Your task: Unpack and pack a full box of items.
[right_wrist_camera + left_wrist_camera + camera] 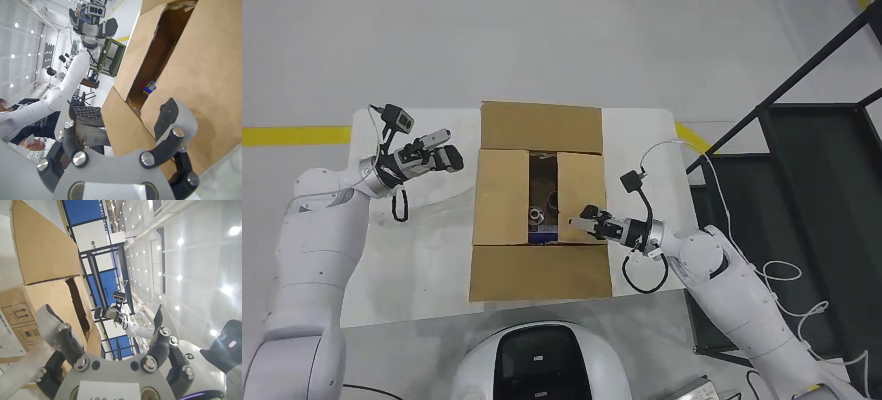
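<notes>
A brown cardboard box (540, 200) stands in the middle of the white table (412, 260). Its far and near flaps lie folded outward, and its two side flaps leave a gap over the inside. In that gap I see a blue and yellow item (149, 88) and a small silvery thing (536, 214). My right gripper (580, 222) is open at the inner edge of the right flap (198, 75), one finger (168, 115) lying over the cardboard. My left gripper (454, 148) hangs open just off the box's left side (51, 306), holding nothing.
A black metal rack (802, 170) stands close to the table's right edge. A yellow line (292, 133) runs across the floor on the far left. Bare table lies left of the box.
</notes>
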Available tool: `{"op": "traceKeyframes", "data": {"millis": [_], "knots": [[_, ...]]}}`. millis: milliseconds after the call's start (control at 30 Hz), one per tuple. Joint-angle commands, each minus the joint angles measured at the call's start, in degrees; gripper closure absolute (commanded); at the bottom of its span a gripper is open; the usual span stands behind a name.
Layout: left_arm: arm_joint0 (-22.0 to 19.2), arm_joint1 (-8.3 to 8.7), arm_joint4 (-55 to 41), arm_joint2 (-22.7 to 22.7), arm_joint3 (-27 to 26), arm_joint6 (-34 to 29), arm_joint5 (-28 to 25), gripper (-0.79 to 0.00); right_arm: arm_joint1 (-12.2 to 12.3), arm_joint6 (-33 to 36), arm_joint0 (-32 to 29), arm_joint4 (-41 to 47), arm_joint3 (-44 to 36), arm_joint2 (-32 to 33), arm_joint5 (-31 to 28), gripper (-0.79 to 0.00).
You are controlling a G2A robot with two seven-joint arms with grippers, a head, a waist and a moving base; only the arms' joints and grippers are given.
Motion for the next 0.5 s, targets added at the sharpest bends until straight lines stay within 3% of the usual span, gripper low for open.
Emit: {"op": "traceKeyframes", "data": {"millis": [0, 200, 367, 467], "knots": [[0.0, 0.0, 0.0, 0.0, 0.0, 0.0, 0.0, -0.785, -0.2, -0.4, 0.3, 0.2, -0.4, -0.6, 1.4, -0.785], [2.7, 0.8, 4.8, 1.7, -6.4, -3.6, 3.6, -0.785, -2.0, 1.1, 7.3, 0.0, -0.8, -7.9, 6.7, -0.785], [6.9, 3.58, 8.8, 0.0, -13.4, -10.0, 10.0, -0.785, -3.2, 2.3, 11.3, 2.4, -0.1, -11.3, 6.8, -0.785], [10.2, 5.31, 9.4, 0.3, -17.1, -10.1, 10.1, -0.785, -3.3, 2.9, 11.7, 3.4, -0.2, -10.9, 6.4, -0.785]]}}
